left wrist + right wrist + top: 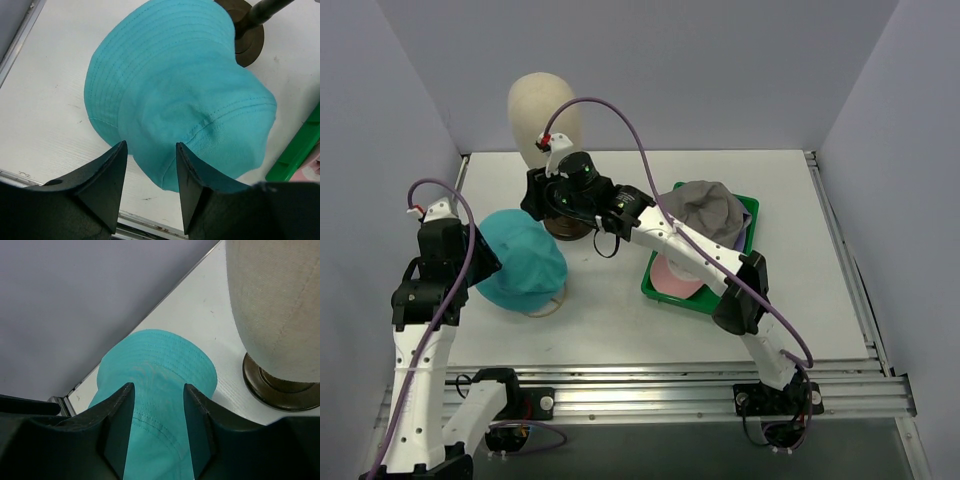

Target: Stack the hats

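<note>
Our left claw (150,145) and right claw (159,386), both spread apart and empty, hover over a soft teal fabric bucket hat (520,262), a cream mannequin head (542,110) just beside.

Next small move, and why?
Probably lower the left gripper onto the teal hat and close on its near brim: the jaws stand open over that brim, and the hat lies alone on the table, apart from the grey hat in the green tray.
</note>
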You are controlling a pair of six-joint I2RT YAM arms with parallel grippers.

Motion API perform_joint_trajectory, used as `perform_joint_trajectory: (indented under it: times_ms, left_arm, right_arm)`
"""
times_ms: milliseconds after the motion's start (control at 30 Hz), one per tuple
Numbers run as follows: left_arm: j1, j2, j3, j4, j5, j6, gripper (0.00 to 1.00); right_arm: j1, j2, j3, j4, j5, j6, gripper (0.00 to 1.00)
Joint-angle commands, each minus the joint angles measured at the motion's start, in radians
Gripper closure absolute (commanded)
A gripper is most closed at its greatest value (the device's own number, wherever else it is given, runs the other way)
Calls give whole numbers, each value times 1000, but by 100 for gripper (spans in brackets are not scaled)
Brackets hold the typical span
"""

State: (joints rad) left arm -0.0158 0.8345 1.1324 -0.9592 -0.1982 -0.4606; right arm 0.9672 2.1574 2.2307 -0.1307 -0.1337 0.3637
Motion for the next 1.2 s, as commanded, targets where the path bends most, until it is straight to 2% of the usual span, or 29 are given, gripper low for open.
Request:
perform_joint_trajectory:
  times_ms: [0, 100, 200, 300, 433, 467, 567, 633, 833, 1167]
  left_arm:
    - [29, 18, 58, 19, 22, 30, 48]
    - [74, 37, 66, 40, 63, 37, 43]
    - [115, 72, 64, 82, 179, 48, 42]
    - [146, 116, 69, 135, 336, 86, 42]
    - [146, 158, 93, 114, 399, 94, 44]
    - [146, 150, 87, 126, 420, 91, 44]
    - [146, 123, 55, 157, 433, 74, 47]
    - [148, 120, 41, 160, 424, 63, 50]
    - [148, 146, 30, 152, 381, 51, 65]
    - [148, 172, 18, 148, 289, 36, 71]
  right_arm:
    - [-1, -2, 46, 40, -27, -6, 59]
    - [1, -7, 44, 11, -29, -9, 59]
    - [1, -50, 1, -7, 0, -11, 58]
    - [-2, -143, -146, 35, 20, 7, 58]
    - [1, -293, -392, 127, 8, 61, 58]
    - [4, -313, -499, 172, 5, 76, 58]
    - [4, -376, -682, 328, 2, 125, 59]
    - [5, -395, -742, 376, -7, 138, 59]
    - [7, -424, -859, 459, -41, 126, 59]
    - [8, -449, -1026, 638, -124, 132, 58]
